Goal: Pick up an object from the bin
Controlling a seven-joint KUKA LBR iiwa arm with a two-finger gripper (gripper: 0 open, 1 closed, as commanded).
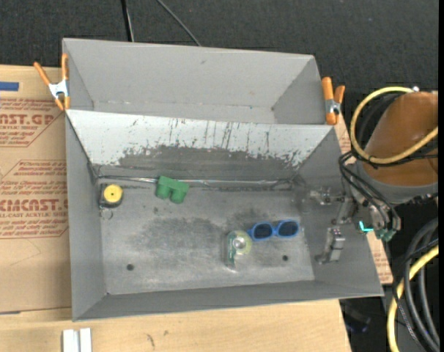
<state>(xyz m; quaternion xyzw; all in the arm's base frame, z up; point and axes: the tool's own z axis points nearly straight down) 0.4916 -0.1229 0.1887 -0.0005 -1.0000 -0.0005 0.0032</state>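
Gripper: The gripper (327,222) hangs low at the right end of the grey metal bin (193,86), close to the right wall, on an arm that reaches in from the right.
Fingers: The two metal fingers (330,246) stand spread, one toward the far side and one toward the near side, with bare bin floor and no object in the gap.
Nearest object: A pair of small blue sunglasses (275,230) lies on the floor just left of the gripper, apart from it and untouched.
Beside it: A pale, clear round piece with a greenish tint (238,246) rests against the near-left end of the sunglasses.
Farther off: A green block (172,189) sits along the far edge of the floor, left of centre, and a yellow round piece (112,194) lies in the far-left corner, both well apart from the gripper.
Done so far: By the look of it, only the approach; the arm is down inside the bin.
Left to do: Everything that counts. All four objects lie loose on the floor, so the gripper has to settle over one, close on it and lift it clear. The sunglasses look the handiest choice, though that is a judgement.
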